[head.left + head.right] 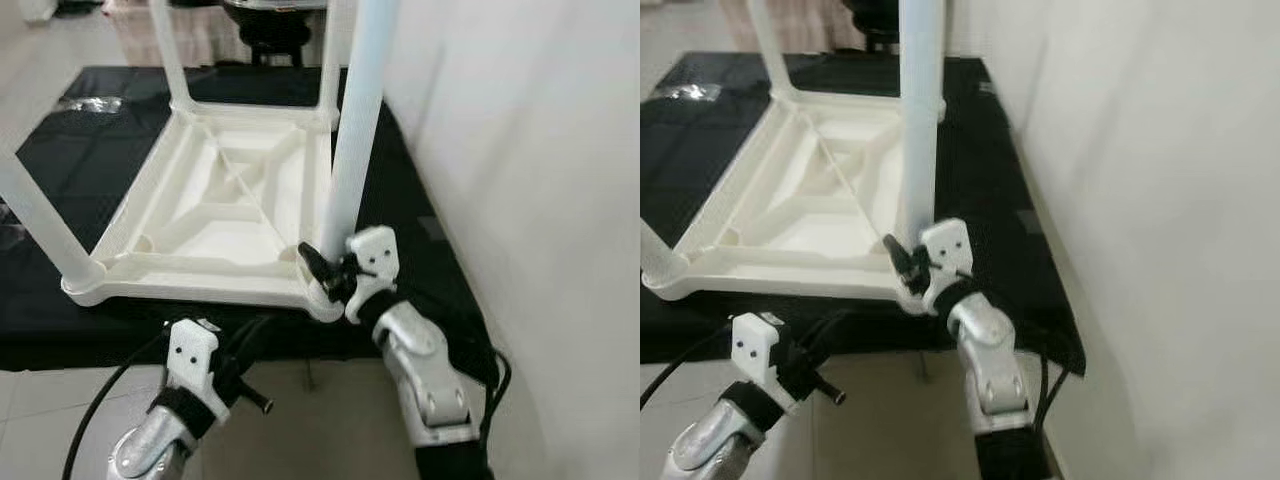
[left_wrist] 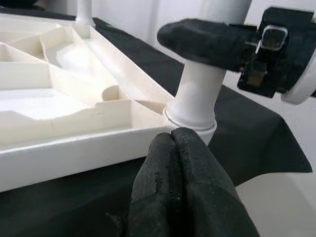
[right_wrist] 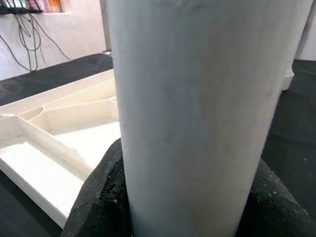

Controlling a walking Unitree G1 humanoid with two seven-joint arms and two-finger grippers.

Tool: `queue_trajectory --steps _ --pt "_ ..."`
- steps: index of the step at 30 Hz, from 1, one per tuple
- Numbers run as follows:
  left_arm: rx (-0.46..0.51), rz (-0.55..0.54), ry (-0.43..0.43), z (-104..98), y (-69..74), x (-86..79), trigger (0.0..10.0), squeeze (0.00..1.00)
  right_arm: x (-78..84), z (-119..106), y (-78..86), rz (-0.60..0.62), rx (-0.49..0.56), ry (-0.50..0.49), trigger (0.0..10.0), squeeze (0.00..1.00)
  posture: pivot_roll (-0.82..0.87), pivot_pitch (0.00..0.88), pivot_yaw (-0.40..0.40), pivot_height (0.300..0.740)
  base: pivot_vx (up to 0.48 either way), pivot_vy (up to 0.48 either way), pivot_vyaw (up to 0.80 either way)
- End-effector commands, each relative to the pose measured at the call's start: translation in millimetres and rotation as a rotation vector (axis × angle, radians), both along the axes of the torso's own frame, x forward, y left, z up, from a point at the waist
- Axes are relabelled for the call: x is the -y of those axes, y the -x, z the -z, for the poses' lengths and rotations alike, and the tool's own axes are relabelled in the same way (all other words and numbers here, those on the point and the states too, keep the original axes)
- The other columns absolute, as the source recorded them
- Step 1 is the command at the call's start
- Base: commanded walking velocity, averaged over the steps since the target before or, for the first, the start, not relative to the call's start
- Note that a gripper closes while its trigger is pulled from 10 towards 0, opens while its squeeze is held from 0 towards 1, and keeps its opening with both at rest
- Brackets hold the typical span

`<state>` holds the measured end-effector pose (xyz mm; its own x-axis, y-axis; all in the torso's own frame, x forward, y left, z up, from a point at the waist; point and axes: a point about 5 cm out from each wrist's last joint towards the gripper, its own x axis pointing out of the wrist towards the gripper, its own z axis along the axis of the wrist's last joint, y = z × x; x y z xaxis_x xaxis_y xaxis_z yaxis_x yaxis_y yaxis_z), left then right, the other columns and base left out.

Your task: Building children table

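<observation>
Black mat [image 1: 60,130] | right gripper [image 1: 335,272] jaws clamp table leg [image 1: 355,130] | left gripper [image 1: 262,400] jaws closed, empty

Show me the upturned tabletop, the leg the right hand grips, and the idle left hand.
tabletop [image 1: 215,200], left eye view, ribbed underside.
leg [image 1: 352,140], left eye view, mid shaft.
right hand [image 1: 322,268], left eye view, fingertips at leg base.
left hand [image 1: 258,398], left eye view, finger tips.

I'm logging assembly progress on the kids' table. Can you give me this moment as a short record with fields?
Workpiece: white table top lying upside down on a black cloth
Legs: upright in the corner sockets
Right gripper: jaws closed around the near-right leg, low, just above its socket
Left gripper: jaws together, empty, held off the table's near edge
Surroundings: white wall to the right
</observation>
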<state>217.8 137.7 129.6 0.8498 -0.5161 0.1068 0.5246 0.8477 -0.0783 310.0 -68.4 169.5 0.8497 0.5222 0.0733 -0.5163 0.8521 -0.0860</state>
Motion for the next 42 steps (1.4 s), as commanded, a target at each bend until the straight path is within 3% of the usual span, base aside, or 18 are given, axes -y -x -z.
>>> queue_trajectory --steps 1,2,4,5,6,8,11,14,15,19,20,25,26,29,30,37,41,42 --pt "-0.019 0.02 0.0 5.3 -3.0 0.8 10.0 0.0 -0.4 44.7 -1.8 -0.019 -0.193 0.108 0.0 0.0 0.02 0.15 -0.068 0.74 0.0 0.0 0.0" --pt "-0.019 0.02 0.0 5.3 -3.0 0.8 10.0 0.0 -0.4 44.7 -1.8 -0.019 -0.193 0.108 0.0 0.0 0.02 0.15 -0.068 0.74 0.0 0.0 0.0" --pt "-0.013 0.004 -0.004 7.0 -7.6 0.1 10.0 0.0 -5.0 42.5 -9.5 -0.079 -0.185 0.105 10.0 0.0 0.02 0.125 -0.066 0.74 0.0 0.0 0.0" --pt "-0.01 -0.005 -0.004 7.6 -8.8 -0.6 10.0 0.0 -7.4 39.3 -7.6 -0.089 -0.188 0.089 10.0 0.0 0.01 0.119 -0.065 0.74 0.0 0.0 0.0" --pt "-0.007 -0.014 -0.004 7.9 -10.0 -1.0 10.0 0.0 -7.7 33.3 -7.2 -0.129 -0.187 0.056 10.0 1.0 0.02 0.112 -0.068 0.74 0.0 0.0 0.0" --pt "-0.007 -0.018 -0.003 8.0 -10.7 -1.1 10.0 0.0 -7.8 29.3 -6.1 -0.155 -0.185 0.035 10.0 1.0 0.02 0.112 -0.068 0.74 0.0 0.0 0.0" --pt "-0.007 -0.015 -0.003 8.5 -12.0 -0.6 10.0 0.0 -3.3 3.9 -6.7 -0.439 -0.125 0.011 10.0 1.0 0.02 0.104 -0.066 0.74 0.0 0.0 0.0" --pt "-0.008 -0.012 -0.004 8.5 -12.1 -0.2 10.0 0.0 1.8 -4.0 -9.9 -0.514 -0.08 0.048 10.0 1.0 0.02 0.103 -0.065 0.74 0.0 0.0 0.0" --pt "-0.006 -0.009 -0.003 8.4 -11.8 0.2 10.0 0.0 12.9 -12.6 -18.1 -0.619 -0.036 0.144 10.0 0.0 0.03 0.11 -0.063 0.74 0.0 0.0 0.0" --pt "-0.005 -0.007 -0.002 8.4 -10.7 0.6 10.0 0.0 23.7 -16.9 -26.2 -0.712 -0.039 0.222 10.0 0.0 0.04 0.115 -0.065 0.74 0.0 0.0 0.0" --pt "-0.006 -0.007 -0.003 8.1 -8.1 0.8 10.0 0.0 33.3 -23.7 -38.7 -0.764 -0.069 0.267 10.0 0.0 0.05 0.126 -0.062 0.74 0.0 0.0 0.0" --pt "-0.005 -0.007 -0.004 8.1 -5.7 0.8 10.0 0.0 37.9 -29.7 -46.7 -0.782 -0.092 0.268 10.0 0.0 0.06 0.134 -0.062 0.74 0.0 0.0 0.0" --pt "-0.007 -0.007 -0.005 8.0 -3.8 0.7 10.0 0.0 40.4 -33.0 -51.2 -0.78 -0.108 0.261 5.3 0.0 0.07 0.144 -0.062 0.74 0.0 0.0 0.0" --pt "-0.007 -0.007 -0.005 7.9 -2.6 0.6 10.0 0.0 42.3 -35.4 -53.7 -0.782 -0.121 0.254 5.3 0.0 0.07 0.146 -0.061 0.74 0.0 0.0 0.0" --pt "-0.008 -0.006 -0.005 7.7 -1.1 0.5 10.0 0.0 44.9 -38.2 -55.7 -0.792 -0.134 0.236 0.0 0.0 0.07 0.153 -0.059 0.74 0.0 0.0 0.0" --pt "-0.01 -0.004 -0.004 6.4 2.0 1.3 10.0 0.0 57.7 -40.4 -58.3 -0.749 -0.123 0.212 0.0 0.0 0.06 0.175 -0.062 0.74 0.0 0.0 0.0" --pt "-0.008 -0.003 -0.001 4.8 2.7 2.4 10.0 0.0 79.1 -32.1 -53.5 -0.641 -0.096 0.242 0.0 0.0 0.04 0.194 -0.07 0.74 0.0 0.0 0.0" --pt "-0.007 -0.004 0.001 4.3 2.7 2.1 10.0 0.0 84.2 -24.0 -48.4 -0.55 -0.109 0.204 0.0 0.0 0.03 0.198 -0.074 0.74 0.0 0.0 0.0"
